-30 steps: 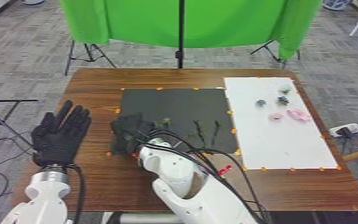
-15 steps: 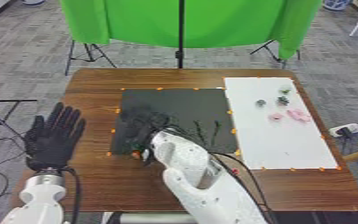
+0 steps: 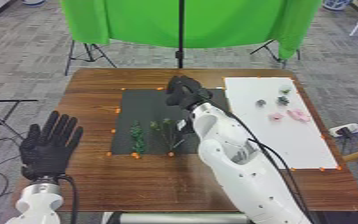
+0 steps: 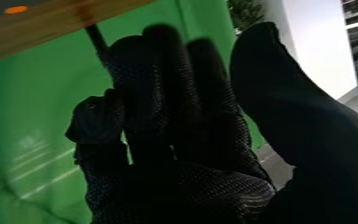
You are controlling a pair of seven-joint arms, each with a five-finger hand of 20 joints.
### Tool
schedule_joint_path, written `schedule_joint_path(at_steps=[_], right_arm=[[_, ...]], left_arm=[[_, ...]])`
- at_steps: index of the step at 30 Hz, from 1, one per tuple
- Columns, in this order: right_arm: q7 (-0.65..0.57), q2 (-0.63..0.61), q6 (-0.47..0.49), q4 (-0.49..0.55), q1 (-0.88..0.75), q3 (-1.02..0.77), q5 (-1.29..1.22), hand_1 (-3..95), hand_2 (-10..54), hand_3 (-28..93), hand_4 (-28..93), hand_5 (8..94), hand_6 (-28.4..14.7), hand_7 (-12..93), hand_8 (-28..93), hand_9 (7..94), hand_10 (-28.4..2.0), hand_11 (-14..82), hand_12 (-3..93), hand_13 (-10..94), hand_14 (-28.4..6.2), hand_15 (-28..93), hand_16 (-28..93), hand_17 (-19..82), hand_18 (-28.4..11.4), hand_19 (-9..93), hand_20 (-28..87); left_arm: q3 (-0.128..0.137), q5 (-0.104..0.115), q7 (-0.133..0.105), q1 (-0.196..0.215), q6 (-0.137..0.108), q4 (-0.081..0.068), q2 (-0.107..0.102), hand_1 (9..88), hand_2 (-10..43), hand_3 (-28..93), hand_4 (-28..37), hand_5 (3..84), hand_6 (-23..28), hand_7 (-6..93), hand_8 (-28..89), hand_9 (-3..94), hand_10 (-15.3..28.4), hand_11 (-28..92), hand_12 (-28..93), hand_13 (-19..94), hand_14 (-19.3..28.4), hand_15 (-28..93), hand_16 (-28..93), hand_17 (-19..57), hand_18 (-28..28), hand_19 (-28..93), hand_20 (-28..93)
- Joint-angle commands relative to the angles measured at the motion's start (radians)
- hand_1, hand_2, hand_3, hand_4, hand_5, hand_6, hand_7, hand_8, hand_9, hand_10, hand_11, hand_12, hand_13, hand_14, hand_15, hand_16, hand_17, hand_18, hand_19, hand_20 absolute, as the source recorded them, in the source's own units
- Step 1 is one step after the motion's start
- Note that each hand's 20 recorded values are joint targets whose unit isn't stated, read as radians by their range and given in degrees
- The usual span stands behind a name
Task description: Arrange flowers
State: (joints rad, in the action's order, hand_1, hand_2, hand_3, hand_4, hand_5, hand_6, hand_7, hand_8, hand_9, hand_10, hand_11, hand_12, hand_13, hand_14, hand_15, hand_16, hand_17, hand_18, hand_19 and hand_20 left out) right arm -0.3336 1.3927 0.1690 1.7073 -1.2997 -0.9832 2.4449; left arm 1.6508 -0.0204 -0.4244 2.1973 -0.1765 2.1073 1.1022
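Observation:
In the head view my right hand (image 3: 184,91) is over the far edge of the black mat (image 3: 144,107), holding nothing. Its glove in the right wrist view (image 4: 175,120) has relaxed, mostly straight fingers with the thumb apart. My left hand (image 3: 48,150) lies open left of the mat. Green stems stand out on the mat's near half: a leafy one (image 3: 137,137) at the left, and thinner ones (image 3: 166,131) beside it toward the middle. On the white sheet (image 3: 291,145) at the right are pink blossoms (image 3: 298,115) and small green blossoms (image 3: 283,100).
Orange markers line the edges of the mat and the white sheet. My right arm (image 3: 233,155) crosses the table's near right part. A green backdrop (image 3: 131,22) on stands rises behind the table (image 3: 180,185).
My right hand has moved from the mat's left side to its far edge, uncovering the leafy stem. The left hand has drawn slightly nearer and to the left.

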Motion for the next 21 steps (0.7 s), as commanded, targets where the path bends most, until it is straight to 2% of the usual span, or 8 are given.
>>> schedule_joint_path(at_steps=[1,3,4,5,7,9,13,21], right_arm=[[0.036,0.033,0.025,0.027,0.006,0.061,0.055,47.8,-9.5,82,-28,68.1,-3.2,19,-9,73.2,-14.7,21.7,21.7,60,-14.2,68,27,30,-24.5,91,51],[0.041,0.016,0.108,0.05,0.006,0.052,0.077,47.4,-9.5,83,-28,68.3,-3.2,19,-9,73.0,-14.7,21.5,22.1,60,-14.3,68,28,30,-24.7,91,51],[0.021,0.001,0.115,0.061,0.001,0.054,0.082,46.7,-9.5,83,-28,67.4,-2.9,19,-13,71.1,-15.1,23.3,18.8,60,-14.4,67,28,30,-24.9,91,51],[0.005,-0.02,0.123,0.08,-0.007,0.055,0.083,45.5,-9.5,84,-28,66.7,-2.9,19,-14,70.1,-15.5,23.6,18.0,59,-14.5,67,27,29,-25.1,91,52],[-0.041,-0.054,0.158,0.113,-0.027,0.043,0.083,43.7,-9.5,83,-28,65.9,-3.4,18,-14,68.4,-16.2,23.3,17.6,58,-15.2,68,26,29,-25.2,91,52],[-0.057,-0.084,0.168,0.127,-0.049,0.027,0.099,42.7,-9.5,83,-28,64.3,-4.1,18,-13,66.2,-16.8,23.0,17.6,56,-15.6,69,25,29,-25.5,91,52],[-0.05,-0.11,0.204,0.109,-0.076,-0.001,0.123,43.6,-9.5,82,-28,62.8,-4.4,17,-13,63.3,-16.8,22.0,17.1,54,-15.9,69,23,29,-25.7,92,52],[-0.028,-0.107,0.224,0.072,-0.103,0.002,0.154,43.7,-9.5,82,-28,62.9,-4.1,17,-13,62.9,-16.0,20.5,16.3,54,-15.8,69,22,28,-25.9,92,53]], left_arm=[[-0.027,0.007,0.026,-0.037,-0.002,-0.019,0.002,28.1,16.5,76,-28.3,45.1,9.2,11.3,-11,38.4,14.6,20,7,28,14.1,33,-8,-7.1,12.9,32,12],[-0.027,0.006,0.032,-0.043,0.002,-0.024,0.004,28.1,16.5,76,-28.3,45.0,9.2,11.2,-11,38.3,14.5,20,7,28,14.1,32,-8,-7.1,12.9,32,12],[-0.025,0.001,0.032,-0.041,0.0,-0.022,0.004,28.1,16.6,76,-28.3,45.0,9.2,11.3,-11,38.3,14.5,20,7,28,14.0,32,-8,-7.1,12.9,32,12],[-0.022,-0.001,0.025,-0.03,0.005,-0.016,0.001,28.2,16.6,76,-28.3,45.0,9.2,11.3,-11,38.3,14.5,20,7,28,14.0,32,-8,-7.1,12.9,32,12],[-0.017,-0.004,0.026,-0.02,0.004,-0.011,0.001,28.1,16.6,76,-28.3,45.0,9.2,11.3,-11,38.3,14.5,20,7,28,14.0,32,-8,-7.1,12.9,32,11],[-0.014,-0.003,0.029,-0.015,0.003,-0.011,0.004,28.1,16.5,76,-28.3,45.0,9.2,11.3,-11,38.3,14.5,20,7,28,14.1,32,-8,-7.0,12.8,31,11],[-0.007,0.0,0.028,-0.005,0.004,-0.009,0.004,28.1,16.5,76,-28.3,45.1,9.2,11.6,-11,38.4,14.7,20,7,28,14.3,33,-8,-7.0,12.8,31,11],[-0.011,-0.004,0.036,-0.015,0.014,-0.013,0.002,28.0,16.3,76,-28.3,45.4,9.2,11.6,-11,38.9,15.0,20,7,28,14.6,33,-8,-7.3,13.0,32,11]])
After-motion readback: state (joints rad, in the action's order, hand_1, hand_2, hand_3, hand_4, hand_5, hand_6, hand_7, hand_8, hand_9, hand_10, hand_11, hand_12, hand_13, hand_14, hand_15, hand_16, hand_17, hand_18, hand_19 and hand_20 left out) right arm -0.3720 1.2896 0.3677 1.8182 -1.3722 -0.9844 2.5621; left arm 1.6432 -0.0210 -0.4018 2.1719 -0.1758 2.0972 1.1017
